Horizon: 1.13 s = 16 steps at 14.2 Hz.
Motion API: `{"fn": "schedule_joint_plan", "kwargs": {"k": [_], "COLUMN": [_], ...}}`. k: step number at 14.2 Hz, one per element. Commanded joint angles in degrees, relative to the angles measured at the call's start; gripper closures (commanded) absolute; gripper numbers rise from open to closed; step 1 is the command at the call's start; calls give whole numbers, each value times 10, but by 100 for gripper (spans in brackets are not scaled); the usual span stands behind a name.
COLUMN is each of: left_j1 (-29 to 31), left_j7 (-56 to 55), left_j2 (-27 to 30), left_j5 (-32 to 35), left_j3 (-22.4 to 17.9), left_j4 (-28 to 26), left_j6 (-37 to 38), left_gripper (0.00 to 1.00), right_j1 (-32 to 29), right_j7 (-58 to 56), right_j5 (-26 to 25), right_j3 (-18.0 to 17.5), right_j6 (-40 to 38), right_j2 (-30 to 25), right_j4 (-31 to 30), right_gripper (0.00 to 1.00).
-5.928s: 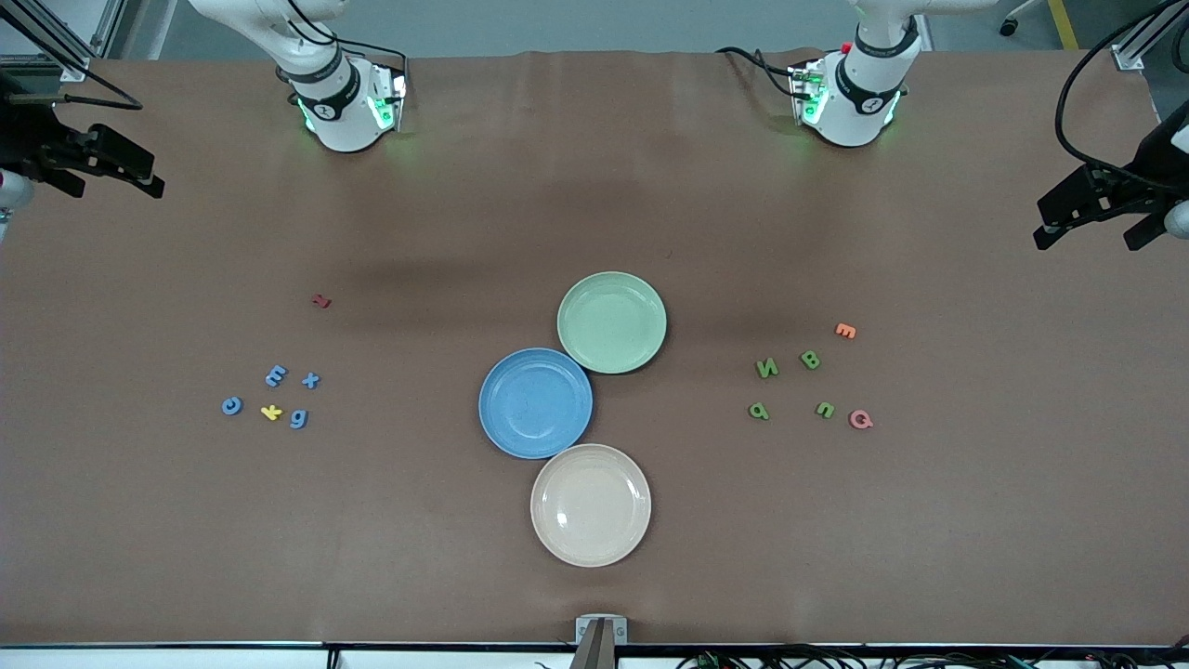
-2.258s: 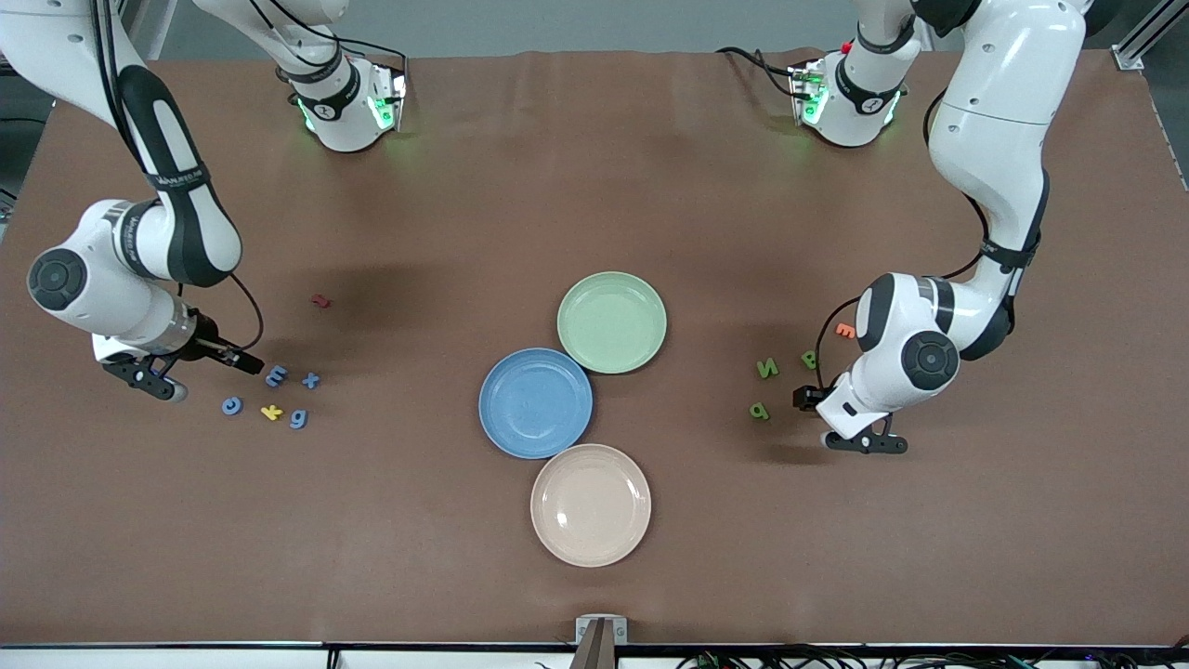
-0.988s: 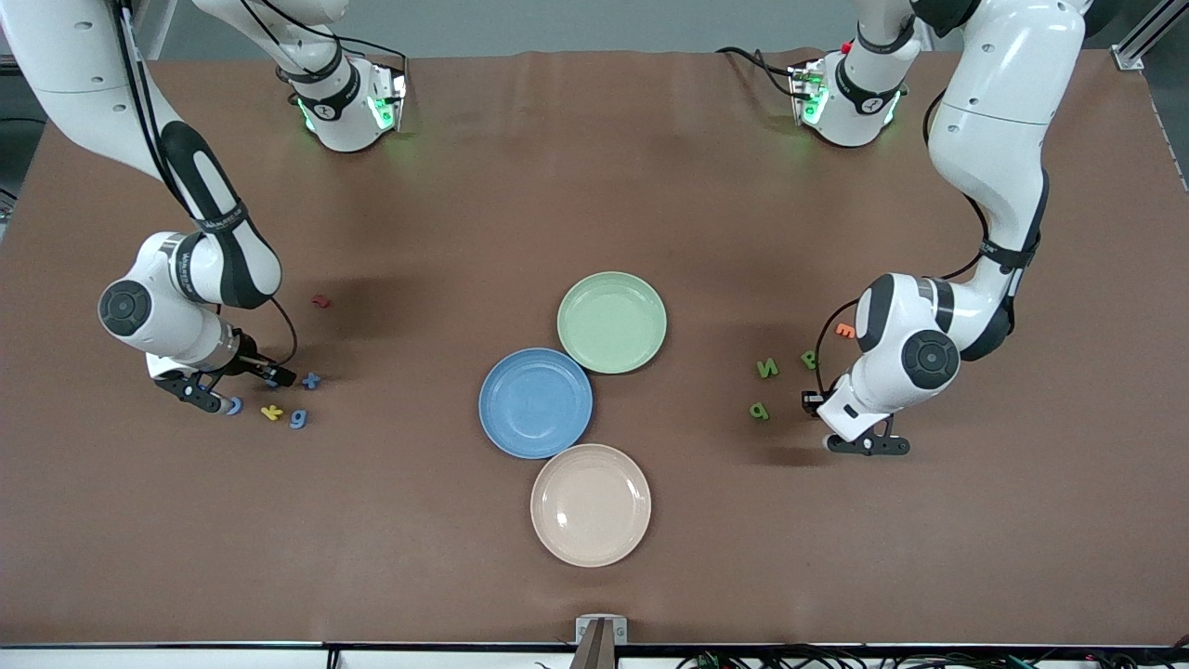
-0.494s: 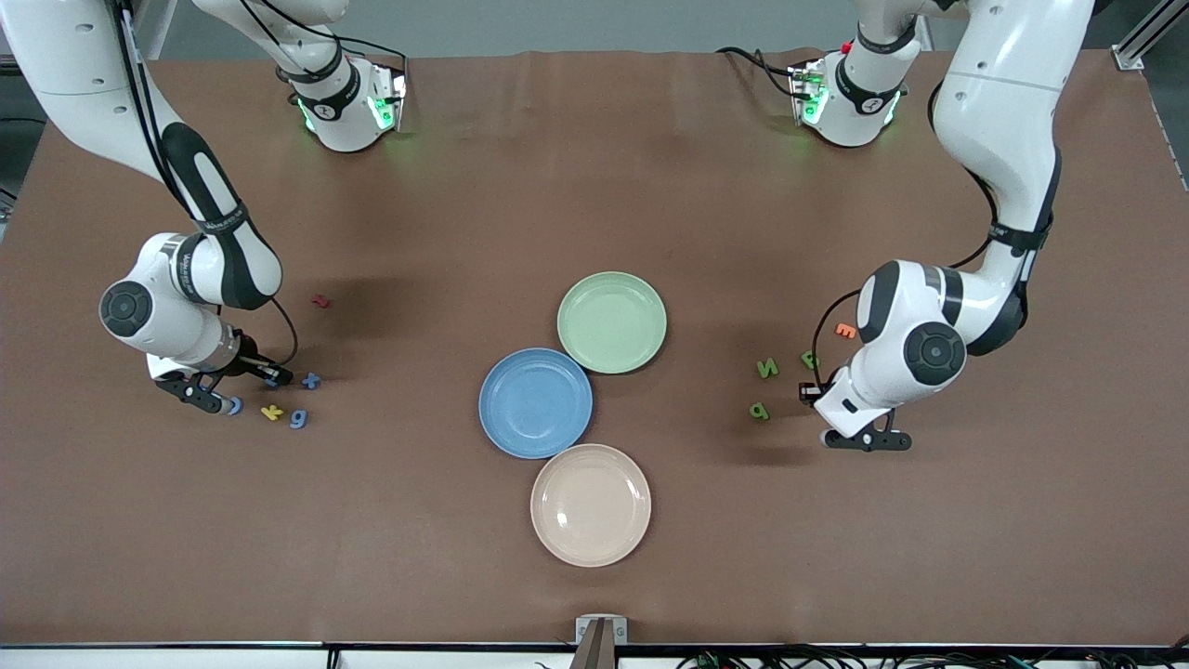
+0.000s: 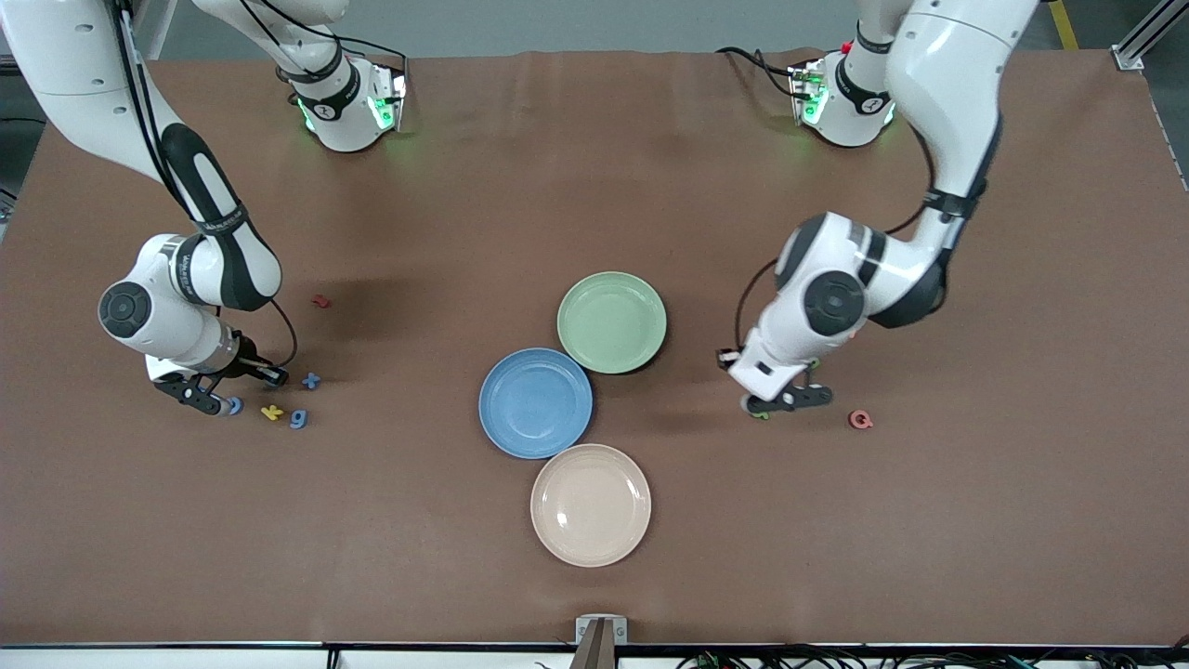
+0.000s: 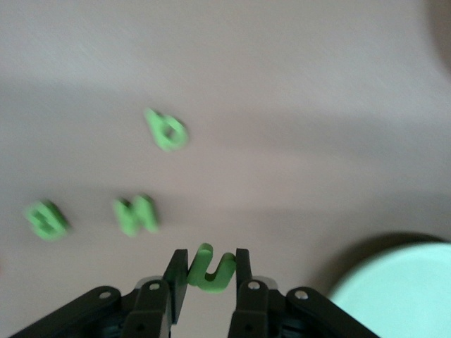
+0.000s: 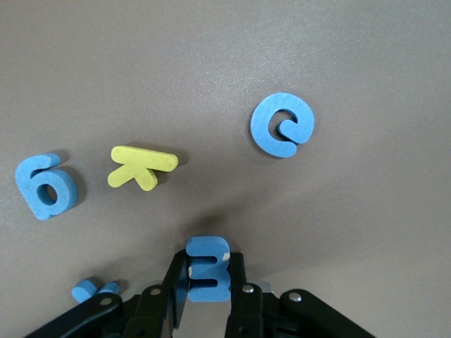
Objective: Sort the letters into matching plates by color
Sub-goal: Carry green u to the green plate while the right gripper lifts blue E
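While the left pincer (image 6: 206, 273) hangs above the desk (image 5: 594, 186) beside the green plate (image 5: 611, 321), pinching the green n (image 6: 210, 267), the right pincer (image 7: 206, 282) sits low among the blue letters, clamped on the blue E (image 7: 207, 270). Nearer the front camera lies the blue plate (image 5: 535, 402).

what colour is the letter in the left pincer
Green; the letter n shows best in the left wrist view, clamped in the left pincer.

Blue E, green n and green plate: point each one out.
blue E (image 7: 206, 276), right wrist view, middle of the letter between the jaws.
green n (image 6: 210, 268), left wrist view, the arch between the jaws.
green plate (image 5: 611, 321), front view, bare centre.
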<state>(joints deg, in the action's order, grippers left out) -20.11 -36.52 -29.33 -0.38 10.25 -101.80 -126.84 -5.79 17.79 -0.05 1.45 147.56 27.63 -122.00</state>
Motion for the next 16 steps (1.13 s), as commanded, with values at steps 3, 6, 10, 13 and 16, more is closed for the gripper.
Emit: {"fn": "schedule_joint_plan", "kwargs": {"k": [3,6,10,13,16], "left_j1": [-89,-137,-166,-191,-203], "left_j7": [-114,-155,-186,-203,-210], "left_j2": [-11,-29,-64,-87,-99], "left_j5": [-1,-1,-1,-1,-1], "left_j3": [-4,-4,-4,-5,-5], "left_j4": [9,12,43,57,62], "left_j6": [0,-5,-12,-12,-12], "left_gripper": [82,82,82,81,80], "right_j1": [9,28,97,176,248], "right_j7": [1,8,143,281,405], "right_j5": [-4,-4,-3,7,12], "right_j3": [0,0,-2,-4,-6], "right_j6": [-14,-112,-241,-242,-243], "right_j2": [1,-26,-47,-45,-36], "right_j4": [17,55,114,121,162], "right_gripper": [98,99,99,99,99]}}
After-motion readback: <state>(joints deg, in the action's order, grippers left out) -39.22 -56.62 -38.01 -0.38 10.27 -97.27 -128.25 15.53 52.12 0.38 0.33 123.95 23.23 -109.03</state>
